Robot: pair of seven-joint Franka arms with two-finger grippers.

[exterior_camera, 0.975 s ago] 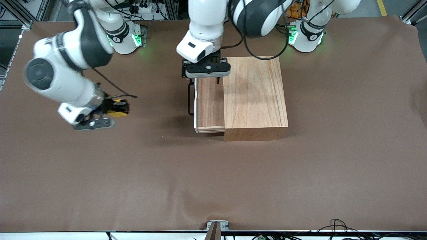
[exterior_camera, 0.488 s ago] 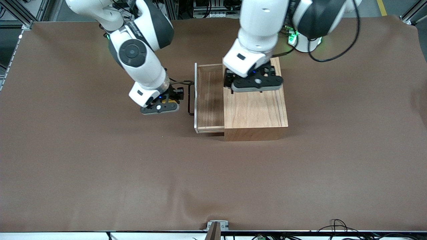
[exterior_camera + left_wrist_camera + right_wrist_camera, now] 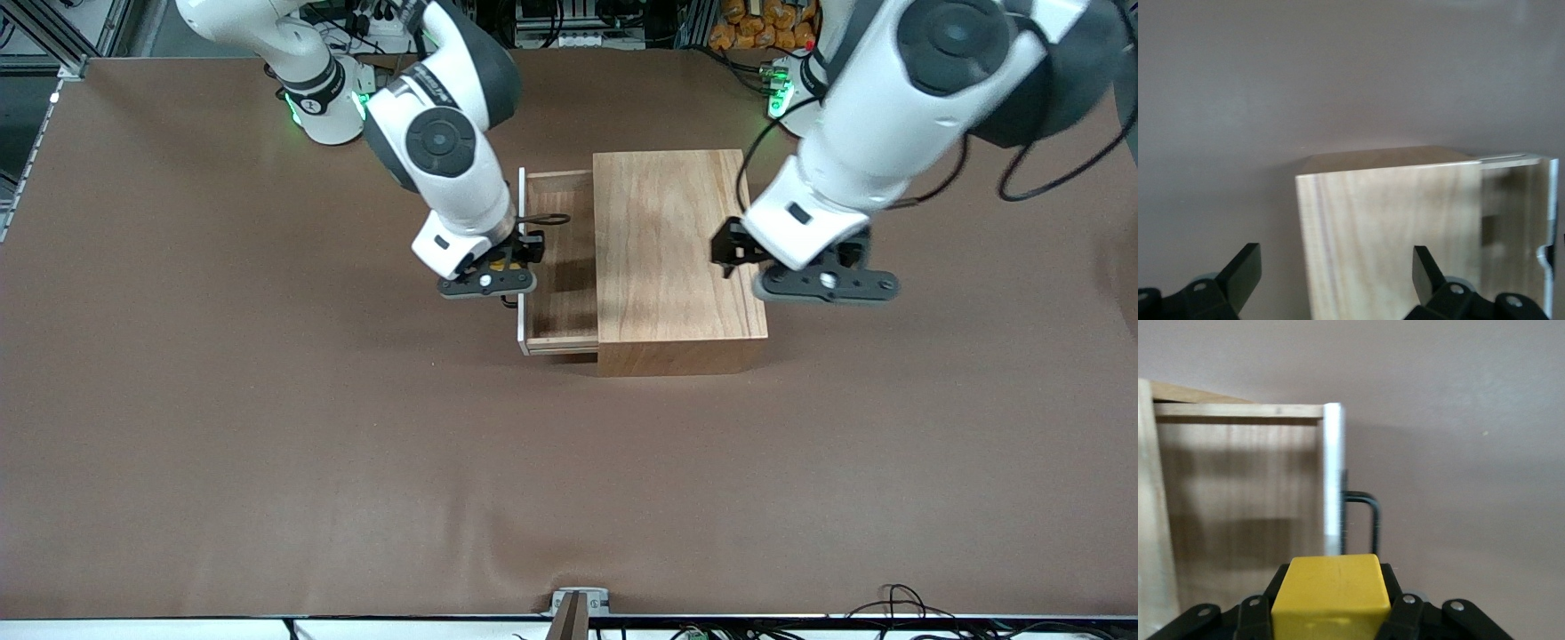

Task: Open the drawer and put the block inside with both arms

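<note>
At center frame in the front view, the right gripper (image 3: pixel 500 267) hangs clamped on the yellow block (image 3: pixel 1331 595), poised over the white-edged front panel of the pulled-out drawer (image 3: pixel 562 267). Right of center, the left gripper (image 3: pixel 805 271) hovers with fingers (image 3: pixel 1245 270) spread apart over the wooden box's (image 3: pixel 676 258) edge nearest the left arm's end of the brown table (image 3: pixel 267 462).

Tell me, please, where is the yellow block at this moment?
The yellow block is held in the shut right gripper, up in the air over the white-edged front panel of the open drawer, as the front view shows.
</note>
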